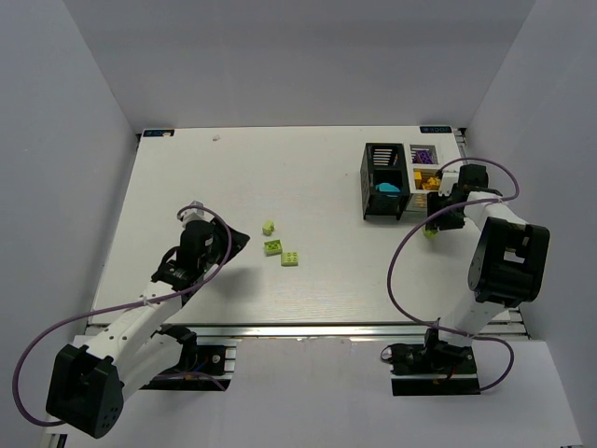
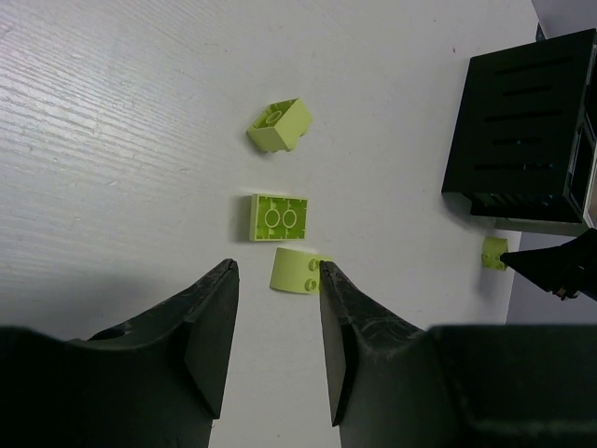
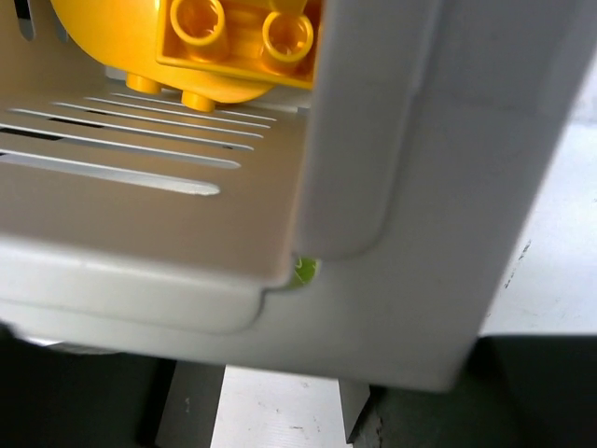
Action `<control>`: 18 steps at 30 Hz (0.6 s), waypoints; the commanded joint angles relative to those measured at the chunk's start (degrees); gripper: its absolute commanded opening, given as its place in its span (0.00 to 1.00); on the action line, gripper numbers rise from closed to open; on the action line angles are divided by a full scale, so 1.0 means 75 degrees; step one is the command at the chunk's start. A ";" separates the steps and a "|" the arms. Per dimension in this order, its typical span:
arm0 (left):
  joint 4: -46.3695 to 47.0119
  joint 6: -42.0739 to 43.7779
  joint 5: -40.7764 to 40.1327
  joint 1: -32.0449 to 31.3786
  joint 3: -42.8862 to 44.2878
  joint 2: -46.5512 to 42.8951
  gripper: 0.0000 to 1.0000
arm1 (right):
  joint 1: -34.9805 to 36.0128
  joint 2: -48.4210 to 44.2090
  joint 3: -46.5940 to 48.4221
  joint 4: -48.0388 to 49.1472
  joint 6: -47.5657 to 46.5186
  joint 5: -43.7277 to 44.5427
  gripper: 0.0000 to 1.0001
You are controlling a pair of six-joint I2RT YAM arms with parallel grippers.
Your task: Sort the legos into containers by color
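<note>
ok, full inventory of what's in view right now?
small studded lime green plastic bricks: four, lime; three loose mid-table ahead of the left tool, one beside the right tool
rounded teal plastic piece: one, teal, inside the black bin
purple plastic bricks: count unclear, purple, far compartment of the white tray
orange-yellow studded plastic bricks: at least one, orange-yellow, near compartment of the white tray
black slotted plastic bin: one, black, far right of the table
white compartmented plastic tray: one, white, joined to the bin's right side
flat white table: one, white
left tool: one, black, open, empty
right tool: one, black, at the tray's near corner; jaws part open
</note>
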 commanded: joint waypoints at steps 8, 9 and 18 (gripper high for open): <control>-0.0121 -0.0025 -0.0115 0.0038 0.0064 -0.0172 0.50 | 0.0217 0.0138 0.0233 -0.0491 -0.0542 -0.0218 0.49; -0.0121 -0.0025 -0.0104 0.0038 0.0064 -0.0172 0.50 | 0.0217 0.0079 0.0175 -0.0444 -0.0473 -0.0241 0.50; -0.0098 -0.0014 -0.0092 0.0038 0.0100 -0.0102 0.50 | 0.0205 -0.0987 -0.0283 0.0622 -0.0225 -0.0745 0.69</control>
